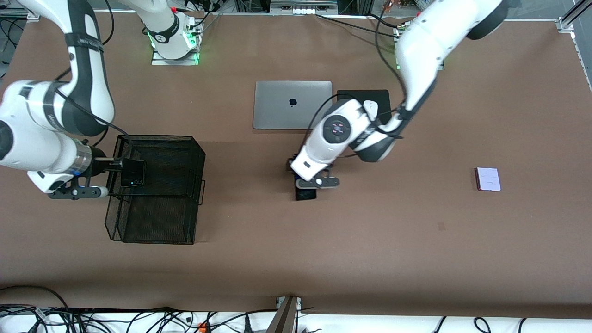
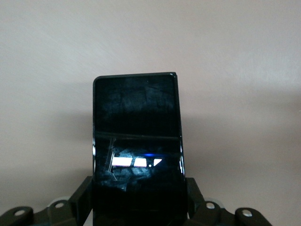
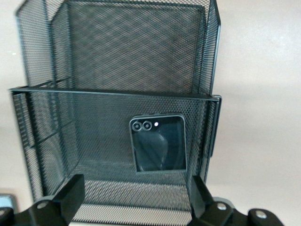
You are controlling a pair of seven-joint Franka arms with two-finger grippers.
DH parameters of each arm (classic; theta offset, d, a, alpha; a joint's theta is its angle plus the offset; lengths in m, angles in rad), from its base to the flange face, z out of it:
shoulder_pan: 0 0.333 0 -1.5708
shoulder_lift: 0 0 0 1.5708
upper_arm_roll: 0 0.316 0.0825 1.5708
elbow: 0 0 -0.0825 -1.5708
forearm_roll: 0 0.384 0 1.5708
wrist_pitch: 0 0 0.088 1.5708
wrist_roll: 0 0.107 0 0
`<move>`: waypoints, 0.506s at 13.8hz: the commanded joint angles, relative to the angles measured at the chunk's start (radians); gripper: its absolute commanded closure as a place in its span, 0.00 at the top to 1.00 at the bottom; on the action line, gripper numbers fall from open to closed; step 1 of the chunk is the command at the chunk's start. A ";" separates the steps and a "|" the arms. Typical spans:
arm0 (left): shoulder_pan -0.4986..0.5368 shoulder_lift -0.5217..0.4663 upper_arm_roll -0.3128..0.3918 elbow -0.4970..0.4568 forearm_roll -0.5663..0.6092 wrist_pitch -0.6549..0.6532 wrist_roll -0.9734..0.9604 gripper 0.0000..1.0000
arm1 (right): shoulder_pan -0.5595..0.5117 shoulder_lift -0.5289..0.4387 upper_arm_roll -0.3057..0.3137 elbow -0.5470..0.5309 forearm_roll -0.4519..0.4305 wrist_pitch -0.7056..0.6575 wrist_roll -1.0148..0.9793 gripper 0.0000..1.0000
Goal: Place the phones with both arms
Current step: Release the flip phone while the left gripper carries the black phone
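Right gripper [image 3: 134, 197] spread over basket [image 1: 157, 231] rim; left gripper [image 2: 138, 200] apparently clamps long phone [image 2: 137, 150]

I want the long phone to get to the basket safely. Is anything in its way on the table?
Nothing visible. The left gripper is shut on the long black phone, and only bare table lies between it and the mesh basket. The right gripper, open, hangs over that basket.

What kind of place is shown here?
Probably a robotics lab: two large white jointed robot arms fixed at a brown-covered table, loose cables along its edge, and a closed grey laptop.
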 commanded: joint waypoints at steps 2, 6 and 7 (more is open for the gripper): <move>-0.114 0.054 0.079 0.044 0.001 0.094 -0.115 0.74 | -0.012 -0.010 0.001 0.098 -0.019 -0.118 0.007 1.00; -0.070 -0.008 0.081 0.032 0.007 0.041 -0.139 1.00 | -0.013 -0.039 0.041 0.096 -0.025 -0.127 0.068 1.00; -0.057 -0.035 0.082 0.032 0.007 -0.024 -0.137 1.00 | -0.013 -0.042 0.053 0.096 -0.025 -0.135 0.091 1.00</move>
